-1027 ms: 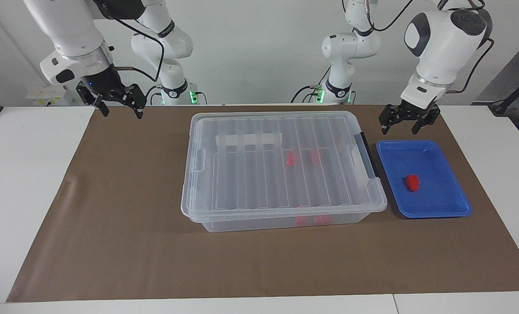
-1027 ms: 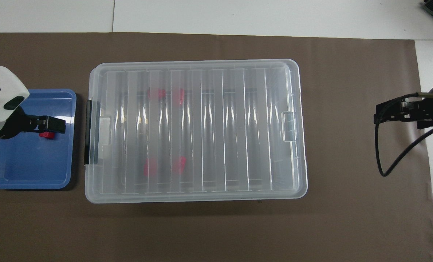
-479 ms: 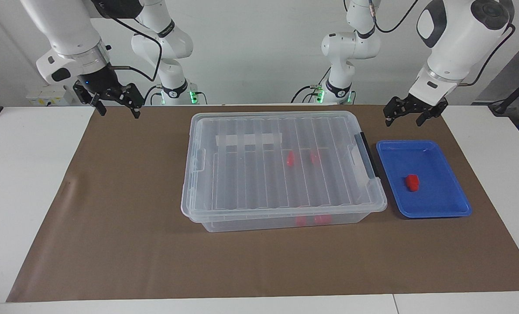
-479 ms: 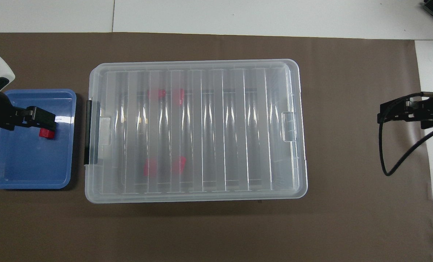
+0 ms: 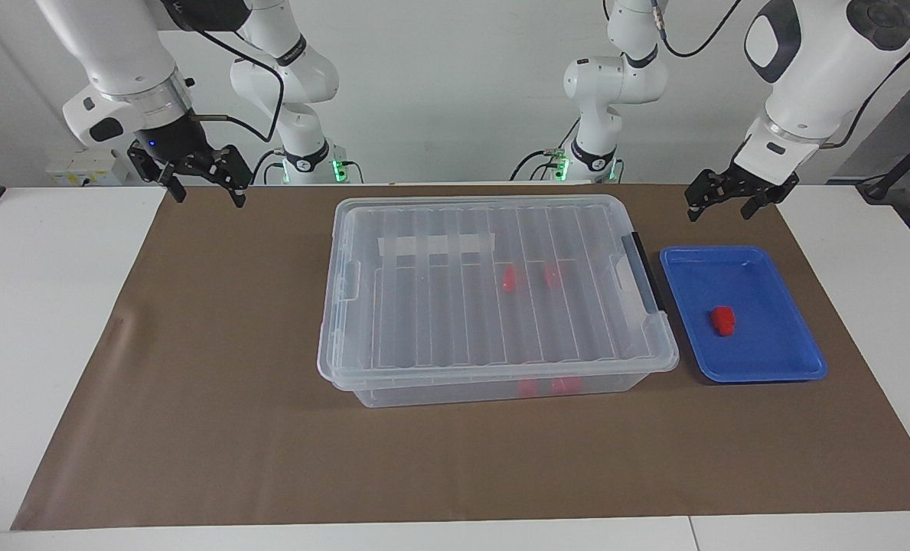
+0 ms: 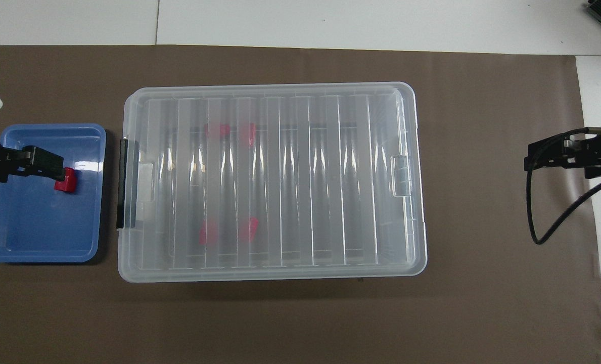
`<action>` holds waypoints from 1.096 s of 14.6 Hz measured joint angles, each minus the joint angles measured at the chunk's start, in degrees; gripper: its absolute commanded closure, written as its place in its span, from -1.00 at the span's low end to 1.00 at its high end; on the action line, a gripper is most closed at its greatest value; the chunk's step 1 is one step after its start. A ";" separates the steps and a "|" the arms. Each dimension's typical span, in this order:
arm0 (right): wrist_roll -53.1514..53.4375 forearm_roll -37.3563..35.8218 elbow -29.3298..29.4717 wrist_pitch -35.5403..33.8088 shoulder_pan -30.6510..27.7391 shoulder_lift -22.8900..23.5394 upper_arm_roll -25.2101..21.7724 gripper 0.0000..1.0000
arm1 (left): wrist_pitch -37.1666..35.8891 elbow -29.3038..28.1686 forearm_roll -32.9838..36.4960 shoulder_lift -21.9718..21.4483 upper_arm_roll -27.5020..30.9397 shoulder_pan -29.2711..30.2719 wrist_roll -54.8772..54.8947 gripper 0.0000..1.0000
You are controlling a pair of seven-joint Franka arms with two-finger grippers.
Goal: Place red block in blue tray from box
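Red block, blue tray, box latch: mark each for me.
red block (image 5: 723, 320), facing view, its top face
blue tray (image 5: 761, 374), facing view, rim farthest from the robots
box latch (image 6: 123, 183), overhead view, middle of the black bar

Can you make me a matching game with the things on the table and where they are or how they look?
Things:
1. red block
2. blue tray
3. box
4. left gripper

Descriptions:
A. clear, with its lid on
B. up in the air, fingers open
C. lying in the tray
D. beside the box, toward the left arm's end of the table

Pairs: 1-C, 2-D, 3-A, 4-B
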 measured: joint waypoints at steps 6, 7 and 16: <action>0.00 0.00 0.32 -0.20 1.54 -0.02 -2.32 -1.00 | -2.74 0.63 0.00 -0.83 -0.64 -0.16 0.04 -1.00; 0.00 0.00 0.32 -0.31 2.83 -0.02 -3.83 -1.00 | -2.74 0.64 0.00 -1.23 -0.64 -0.21 0.04 -1.00; 0.00 0.00 0.35 -2.44 5.37 -0.08 -7.50 -1.00 | -2.74 0.63 0.00 -1.65 0.01 -1.48 0.00 -1.00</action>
